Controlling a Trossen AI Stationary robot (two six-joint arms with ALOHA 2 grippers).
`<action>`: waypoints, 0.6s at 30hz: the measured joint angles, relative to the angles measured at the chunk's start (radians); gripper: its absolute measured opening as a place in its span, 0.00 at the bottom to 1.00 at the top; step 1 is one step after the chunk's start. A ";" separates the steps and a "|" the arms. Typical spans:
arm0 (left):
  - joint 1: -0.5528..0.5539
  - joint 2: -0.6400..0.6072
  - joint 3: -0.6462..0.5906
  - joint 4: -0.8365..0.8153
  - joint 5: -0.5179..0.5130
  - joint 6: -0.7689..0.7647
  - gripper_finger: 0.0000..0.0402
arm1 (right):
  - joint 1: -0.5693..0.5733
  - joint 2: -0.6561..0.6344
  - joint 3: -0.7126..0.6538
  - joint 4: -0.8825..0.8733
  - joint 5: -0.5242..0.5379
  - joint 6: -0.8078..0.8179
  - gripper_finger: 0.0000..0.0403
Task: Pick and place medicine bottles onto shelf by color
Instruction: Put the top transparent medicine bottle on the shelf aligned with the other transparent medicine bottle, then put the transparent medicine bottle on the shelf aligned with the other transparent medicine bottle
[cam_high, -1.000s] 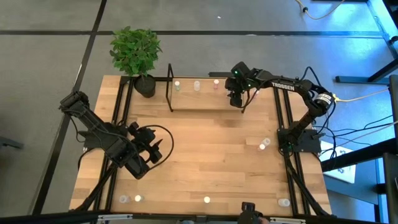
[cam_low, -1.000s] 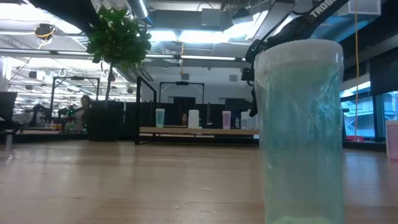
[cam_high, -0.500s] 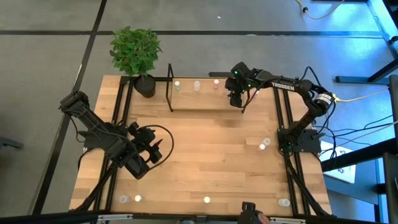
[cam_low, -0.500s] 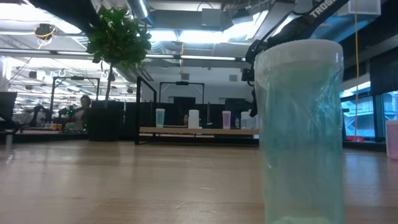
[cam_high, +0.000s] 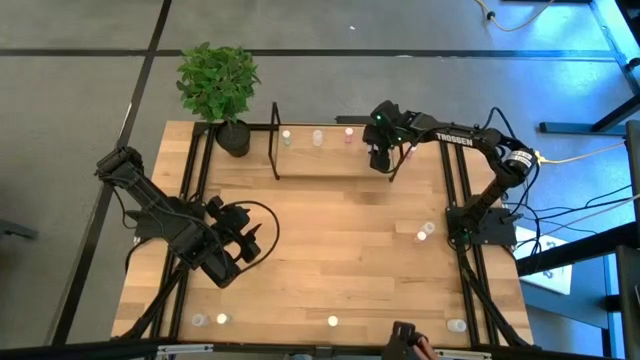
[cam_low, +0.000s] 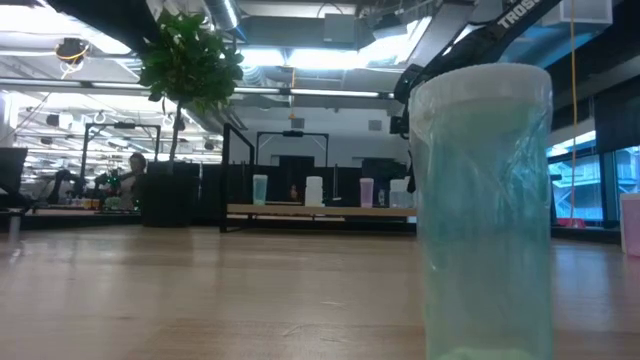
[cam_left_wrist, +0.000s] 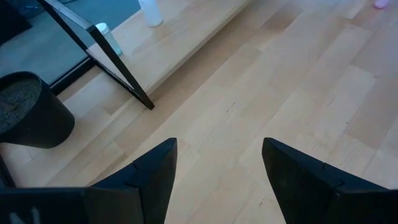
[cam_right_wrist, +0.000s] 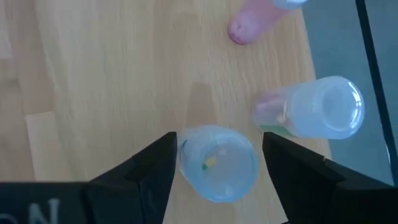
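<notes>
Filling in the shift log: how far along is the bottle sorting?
Partly done. Besides the one at the right tool, four medicine bottles stand on the shelf: greenish, white, pink, clear. The right tool is at the shelf's right end, open around a clear bottle that looks just set down or about to be released. About six bottles are left on the table, like one at the front edge. The left tool waits open, empty.
</notes>
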 joint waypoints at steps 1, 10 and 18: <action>0.000 0.000 0.000 0.000 0.000 0.000 0.57 | 0.000 0.000 0.000 0.000 -0.006 0.000 0.60; 0.000 0.000 0.000 0.000 0.000 0.000 0.57 | 0.000 -0.001 0.000 0.008 -0.029 0.003 0.60; 0.000 0.000 0.000 0.000 0.000 0.000 0.57 | 0.002 -0.053 0.002 0.026 -0.032 0.017 0.60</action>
